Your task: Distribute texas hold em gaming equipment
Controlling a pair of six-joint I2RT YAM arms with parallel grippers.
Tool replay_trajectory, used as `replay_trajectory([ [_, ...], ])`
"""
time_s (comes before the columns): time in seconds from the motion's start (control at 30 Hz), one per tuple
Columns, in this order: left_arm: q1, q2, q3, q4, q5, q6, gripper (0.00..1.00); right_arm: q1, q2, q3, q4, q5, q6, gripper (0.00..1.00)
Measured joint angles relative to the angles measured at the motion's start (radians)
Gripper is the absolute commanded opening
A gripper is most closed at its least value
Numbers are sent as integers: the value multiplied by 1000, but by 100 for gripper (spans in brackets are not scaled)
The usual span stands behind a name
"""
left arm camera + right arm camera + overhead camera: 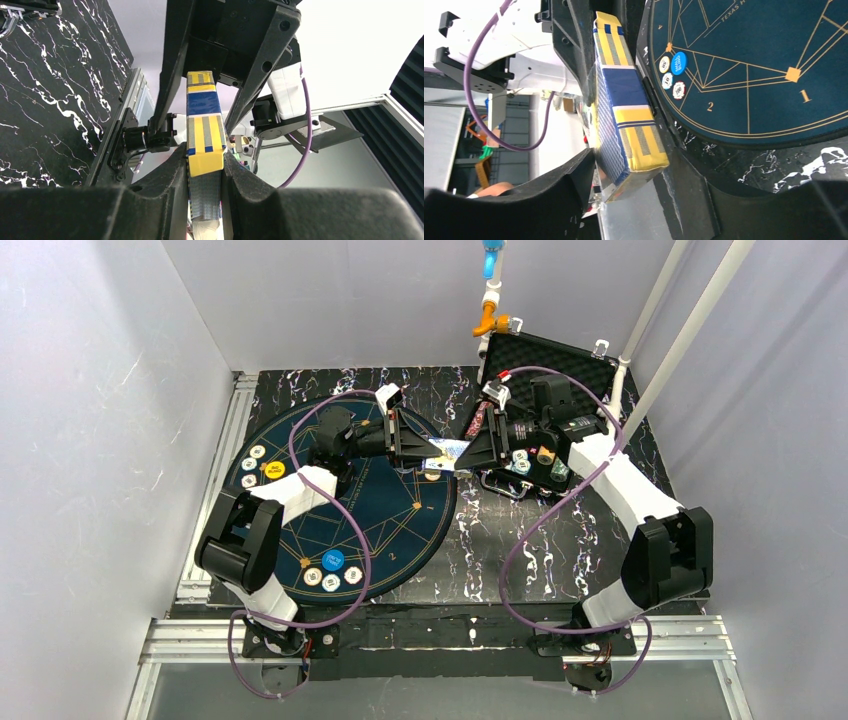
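Left gripper (206,172) is clamping the card deck (621,87) between its jaws, right gripper (634,187) is straddling it (grip unclear), needing a firm squeeze before any release.

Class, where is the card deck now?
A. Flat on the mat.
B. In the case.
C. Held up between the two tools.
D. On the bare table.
C: the deck is clamped in the left tool, with the right tool reaching around its other end.
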Motion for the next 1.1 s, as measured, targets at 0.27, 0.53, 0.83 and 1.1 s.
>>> replay_trajectory([
  [0.27, 1, 0, -14, 12, -11, 15, 19, -1, 10, 0, 36, -43, 80, 21],
  [0.53, 1, 0, -14, -86, -4, 69, 42, -3, 14, 0, 34, -31, 96, 2],
  [0.83, 0, 0, -14, -159, 16, 122, 50, -3, 14, -2, 19, 3, 96, 1],
  [1.1, -3, 0, -29, -180, 15, 161, 29, -3, 9, -37, -35, 18, 95, 8],
])
